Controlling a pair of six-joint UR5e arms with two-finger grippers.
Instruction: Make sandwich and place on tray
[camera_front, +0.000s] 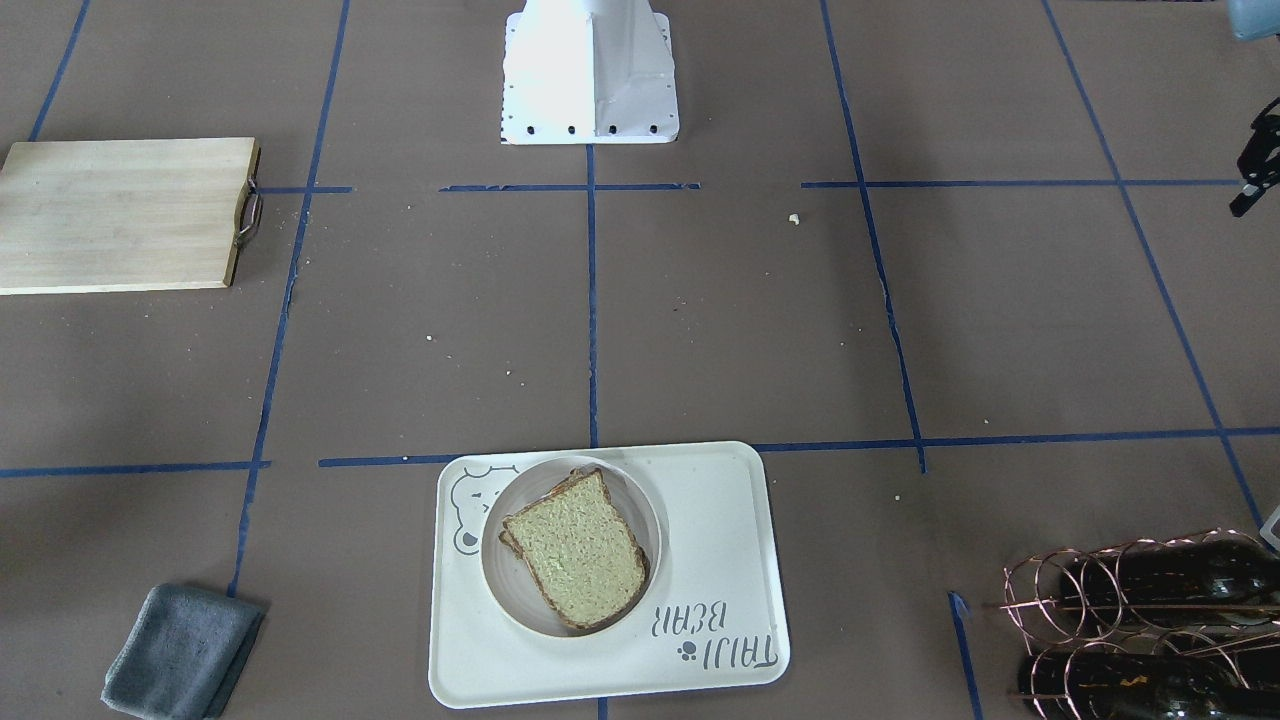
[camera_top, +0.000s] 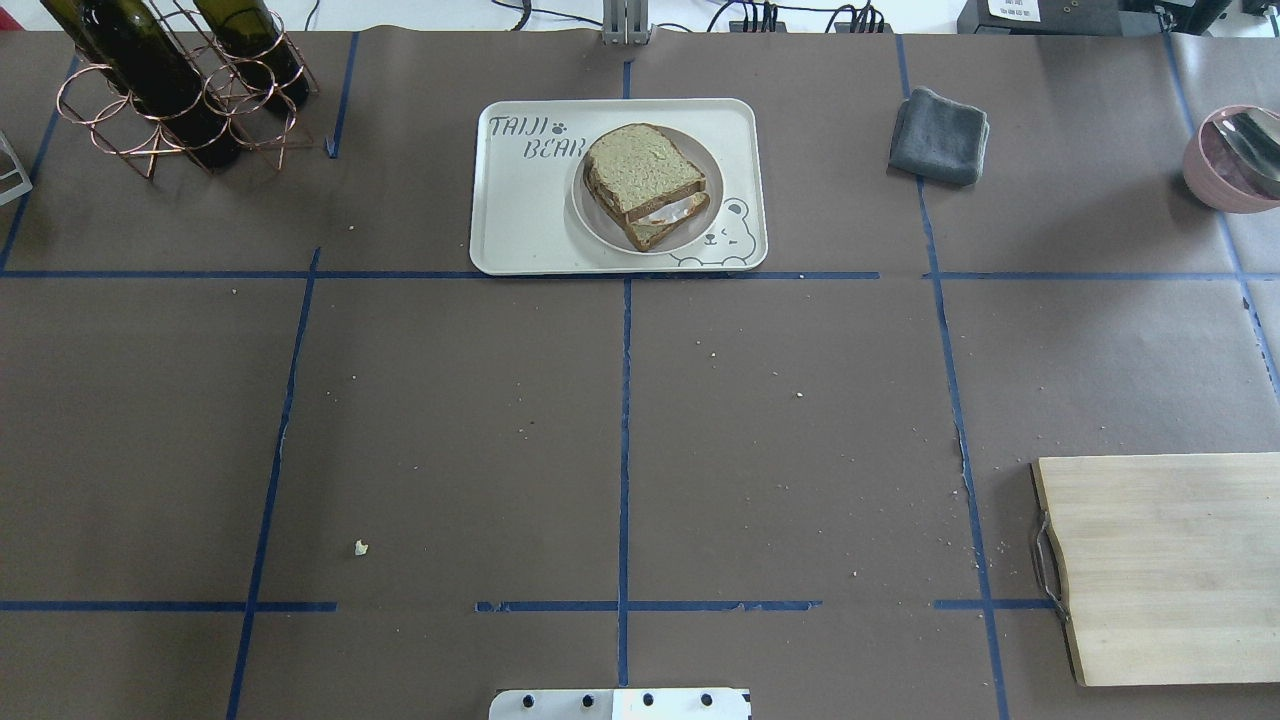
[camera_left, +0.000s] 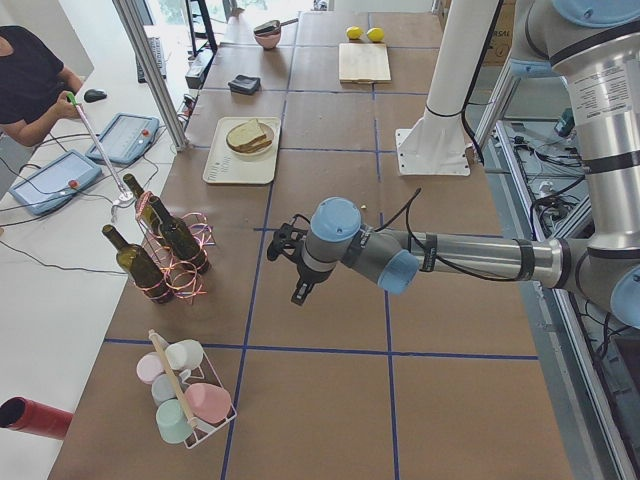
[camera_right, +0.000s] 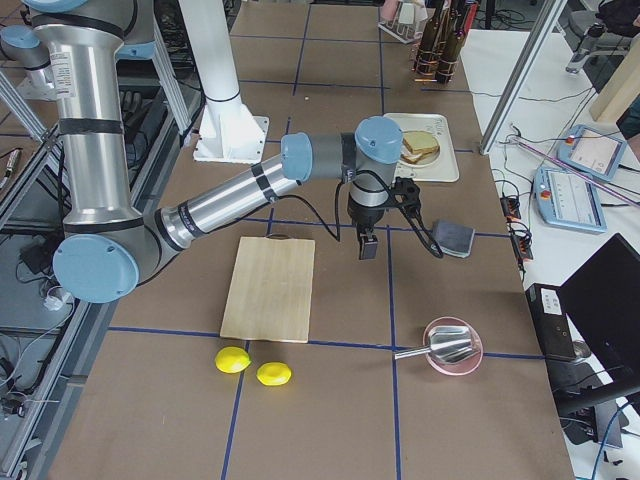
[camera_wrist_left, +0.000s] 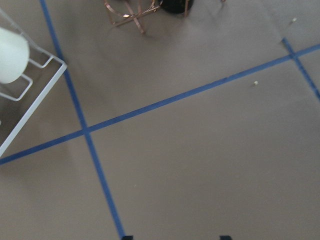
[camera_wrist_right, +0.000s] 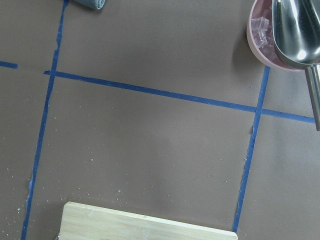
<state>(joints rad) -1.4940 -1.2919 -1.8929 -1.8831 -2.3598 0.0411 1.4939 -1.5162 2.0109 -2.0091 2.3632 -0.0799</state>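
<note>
The sandwich (camera_top: 645, 185), two tan bread slices with white egg showing between them, lies on a small round white plate (camera_top: 598, 222). The plate stands on the cream bear tray (camera_top: 520, 220) at the table's far middle. My left gripper (camera_left: 298, 285) hovers over bare table near the bottle rack, far from the tray. In the left wrist view its two fingertips (camera_wrist_left: 126, 237) stand apart with nothing between them. My right gripper (camera_right: 367, 240) hangs between the cutting board and the grey cloth. I cannot tell whether it is open or shut.
A wooden cutting board (camera_top: 1170, 565) lies near right. A grey cloth (camera_top: 940, 135) lies right of the tray. A copper rack with wine bottles (camera_top: 170, 90) stands far left. A pink bowl with a metal scoop (camera_top: 1235, 160) sits far right. Two lemons (camera_right: 255, 367) lie right of the board.
</note>
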